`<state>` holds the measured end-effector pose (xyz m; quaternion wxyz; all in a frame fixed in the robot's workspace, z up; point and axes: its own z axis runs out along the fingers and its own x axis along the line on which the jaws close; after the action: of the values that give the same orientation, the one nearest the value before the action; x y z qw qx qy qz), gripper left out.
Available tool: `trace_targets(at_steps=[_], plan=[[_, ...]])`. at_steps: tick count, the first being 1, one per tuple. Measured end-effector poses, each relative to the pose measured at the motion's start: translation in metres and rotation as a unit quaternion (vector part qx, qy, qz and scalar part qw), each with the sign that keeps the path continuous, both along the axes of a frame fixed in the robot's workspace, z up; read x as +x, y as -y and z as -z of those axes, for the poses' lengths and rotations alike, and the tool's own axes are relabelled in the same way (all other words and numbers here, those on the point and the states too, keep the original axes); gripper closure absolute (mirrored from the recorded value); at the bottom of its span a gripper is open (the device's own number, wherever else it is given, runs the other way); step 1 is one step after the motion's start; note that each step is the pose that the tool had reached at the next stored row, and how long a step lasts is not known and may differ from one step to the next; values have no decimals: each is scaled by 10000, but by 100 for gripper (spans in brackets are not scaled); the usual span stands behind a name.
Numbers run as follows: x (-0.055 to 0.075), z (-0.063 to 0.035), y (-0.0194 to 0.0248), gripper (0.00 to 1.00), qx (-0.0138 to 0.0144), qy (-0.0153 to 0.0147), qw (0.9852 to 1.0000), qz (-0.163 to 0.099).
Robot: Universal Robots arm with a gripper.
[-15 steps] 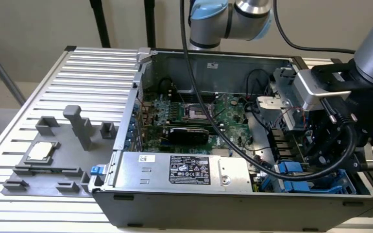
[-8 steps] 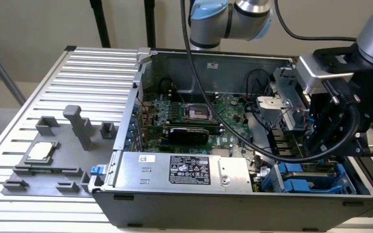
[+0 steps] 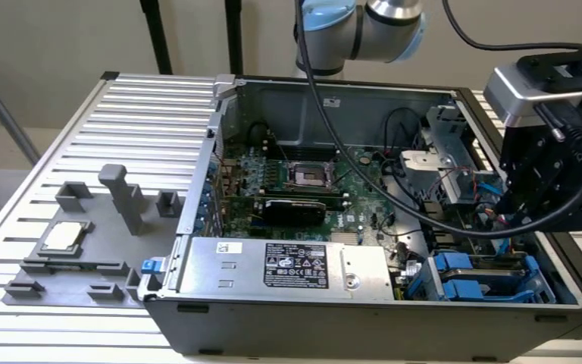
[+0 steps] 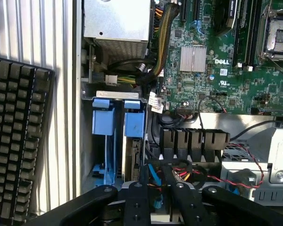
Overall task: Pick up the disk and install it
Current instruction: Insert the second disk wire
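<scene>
One disk (image 4: 134,141) (blue-railed) in the case's drive cage (image 4: 95,101).

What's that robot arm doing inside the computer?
A robot arm's gripper hangs over the open computer case, above the corner where the blue drive holders sit. A disk with blue side rails stands in one of those holders. I can't tell whether the gripper is holding anything. A keyboard lies on the table beside the case.
</scene>
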<state>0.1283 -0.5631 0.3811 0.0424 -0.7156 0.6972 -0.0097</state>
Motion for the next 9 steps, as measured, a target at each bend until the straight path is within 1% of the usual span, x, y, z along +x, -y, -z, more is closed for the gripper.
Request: trace_targets(at_steps=[1,3,4,6,8,9], plan=[[16,-6,-5,67,2,0,10000,0],[42,-9,-26,67,1,0,10000,1],[55,-8,-40,60,0,0,10000,2],[85,-8,-60,60,-10,0,10000,8],[124,0,-71,60,-31,-1,10000,17],[138,5,-76,60,-56,-3,10000,21]])
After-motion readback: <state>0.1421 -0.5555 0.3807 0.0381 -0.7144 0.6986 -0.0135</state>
